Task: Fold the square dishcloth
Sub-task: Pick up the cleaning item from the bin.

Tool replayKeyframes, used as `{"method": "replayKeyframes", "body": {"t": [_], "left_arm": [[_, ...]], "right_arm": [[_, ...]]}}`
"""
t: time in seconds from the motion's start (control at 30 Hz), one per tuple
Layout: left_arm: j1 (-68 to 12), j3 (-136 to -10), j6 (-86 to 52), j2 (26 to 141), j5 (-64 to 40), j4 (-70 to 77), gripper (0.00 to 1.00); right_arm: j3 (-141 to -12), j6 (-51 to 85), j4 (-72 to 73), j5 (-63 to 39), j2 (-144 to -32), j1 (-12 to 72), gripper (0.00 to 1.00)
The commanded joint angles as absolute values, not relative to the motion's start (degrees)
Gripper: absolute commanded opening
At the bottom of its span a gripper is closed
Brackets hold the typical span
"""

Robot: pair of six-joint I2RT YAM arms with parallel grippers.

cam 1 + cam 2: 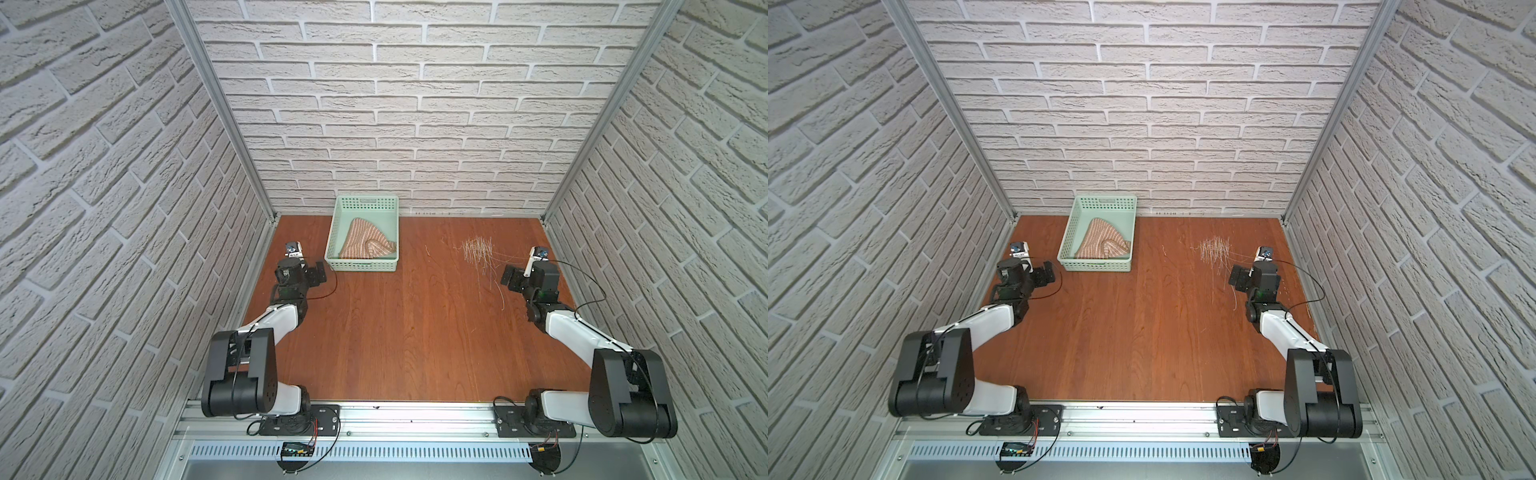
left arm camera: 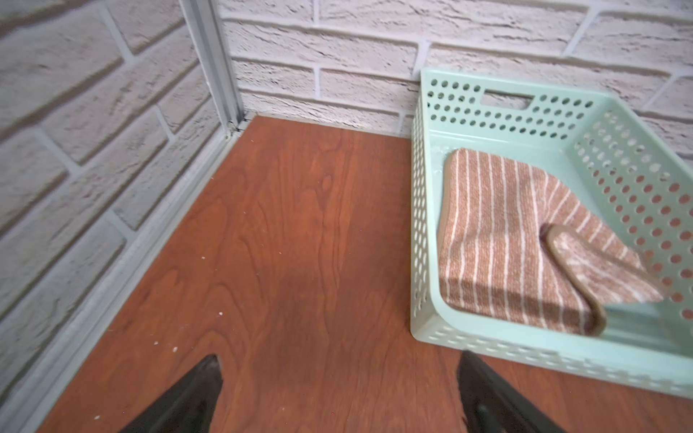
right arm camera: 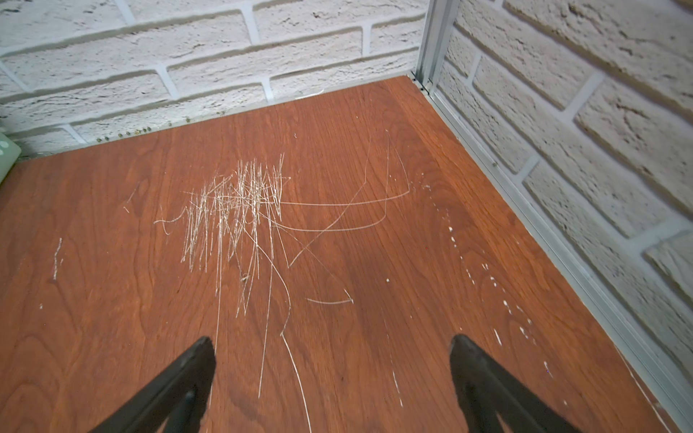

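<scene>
You have not begun the folding yet. The square dishcloth [image 1: 368, 246] lies crumpled inside the mint-green basket [image 1: 360, 266], which stands at the far side of the wooden table [image 1: 415, 340], left of the middle. One corner of the cloth is turned over on itself.

The left gripper [image 2: 339, 360] hangs just beside the basket's near left corner, its jaws spread wide and holding nothing. The right gripper [image 3: 332, 343] is well apart on the right, also wide and empty, over a patch of pale scratches [image 3: 240, 210].

Everything is left to do: take the cloth out, spread it flat, then fold it. I judge that the perforated basket walls may hinder your grasp.
</scene>
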State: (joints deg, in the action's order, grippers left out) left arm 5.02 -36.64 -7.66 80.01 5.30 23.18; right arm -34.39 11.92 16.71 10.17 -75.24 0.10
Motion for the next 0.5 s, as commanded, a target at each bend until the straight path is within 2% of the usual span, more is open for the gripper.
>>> {"method": "replayKeyframes", "body": {"t": [0.0, 0.2, 0.47], "left_arm": [[2.7, -41.6, -12.0, 79.3, 9.5, 10.5, 0.98], [-3.3, -58.8, -12.5, 86.9, 10.5, -2.6, 0.98], [-5.7, -89.6, -16.7, 107.3, 3.4, -22.1, 0.98]], "right_arm": [[-36.7, 14.2, 12.7, 12.6, -73.3, 0.2, 0.99], [-39.2, 14.4, 7.6, 17.5, -72.8, 0.1, 0.99], [-40.5, 14.7, 4.6, 19.0, -73.0, 0.2, 0.99]]}}
